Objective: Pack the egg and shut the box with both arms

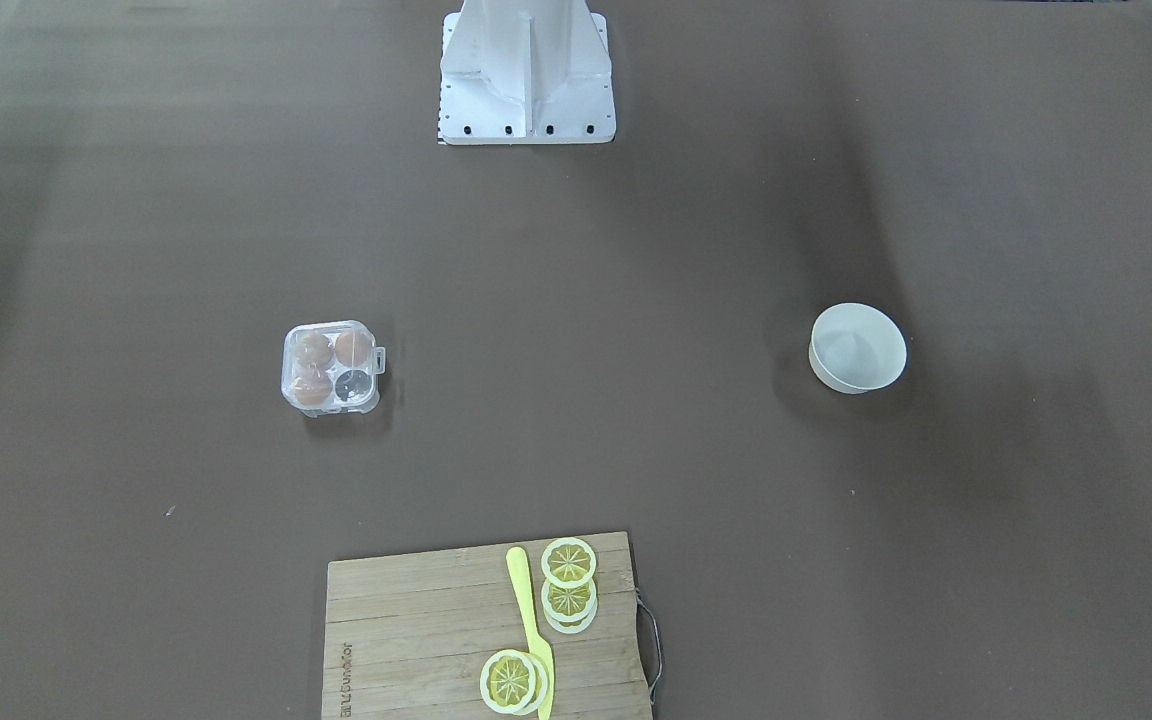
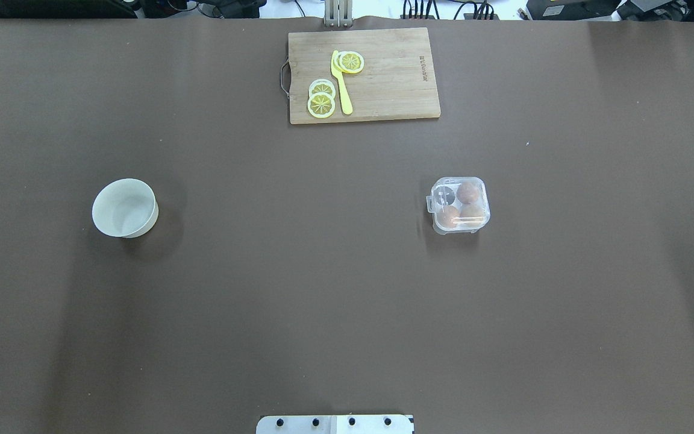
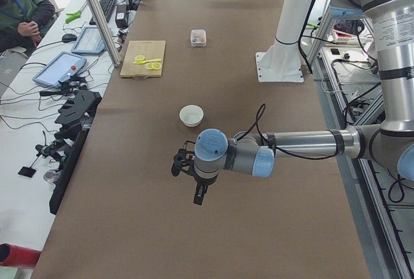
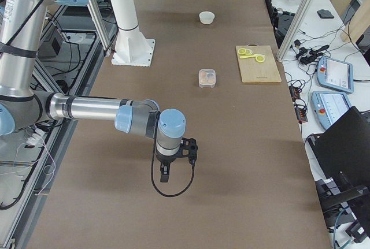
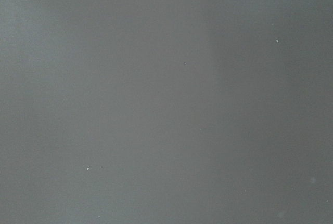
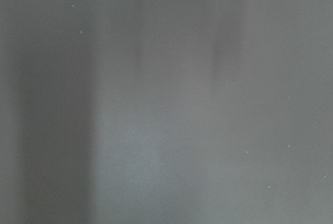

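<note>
Clear egg carton (image 2: 459,205), lid seemingly down over three eggs (image 2: 469,192), sits out front of the white pedestal (image 2: 335,424) on its right-arm side, so the right gripper (image 4: 164,175) is nearer than the left gripper (image 3: 198,196), both far off, both holding nothing, can't tell if either's open.

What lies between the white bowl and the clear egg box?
Nothing. In the overhead view, the table stretch between the bowl and the box is bare.

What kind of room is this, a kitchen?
Probably a robot lab, not a kitchen: a big robot arm reaches over a long brown table, and a control tablet lies alongside.
</note>
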